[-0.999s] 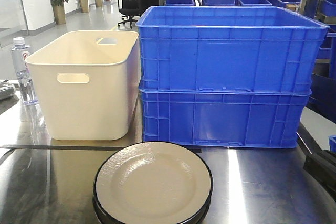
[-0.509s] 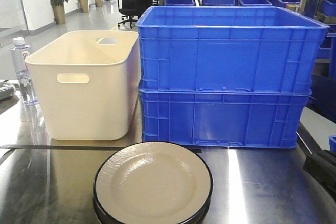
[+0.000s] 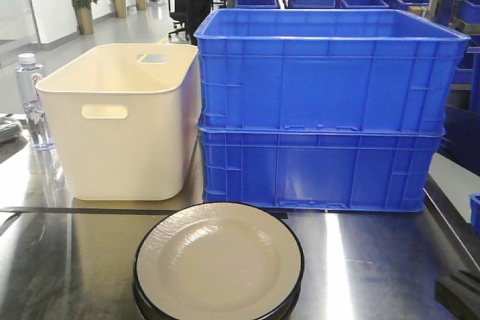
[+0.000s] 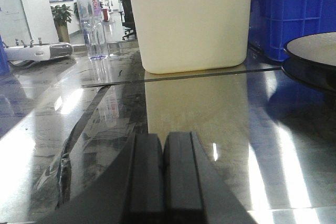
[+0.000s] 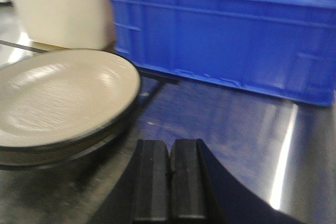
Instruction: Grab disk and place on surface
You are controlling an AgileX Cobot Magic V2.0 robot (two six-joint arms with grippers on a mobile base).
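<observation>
Disk [image 3: 218, 262]: round, shallow, cream-glazed with a black rim, topmost of a small stack resting on the counter [image 3: 375, 260], a polished, reflective steel surface crossed by a dark seam. Behind: smooth cream plastic bin [image 3: 120, 121] with cut-out handles; two stacked ribbed blue crates [image 3: 322, 110]; clear water bottle [image 3: 30, 99]. Left hand [image 4: 163, 174]: black pads pressed together, holding nothing. Right hand [image 5: 169, 184]: likewise closed, just right of the disk.

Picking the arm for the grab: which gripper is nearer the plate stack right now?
Right. The right gripper, shut, has the plate stack just ahead to its left. The left gripper, also shut, sees only the stack's edge farther off at its right.
</observation>
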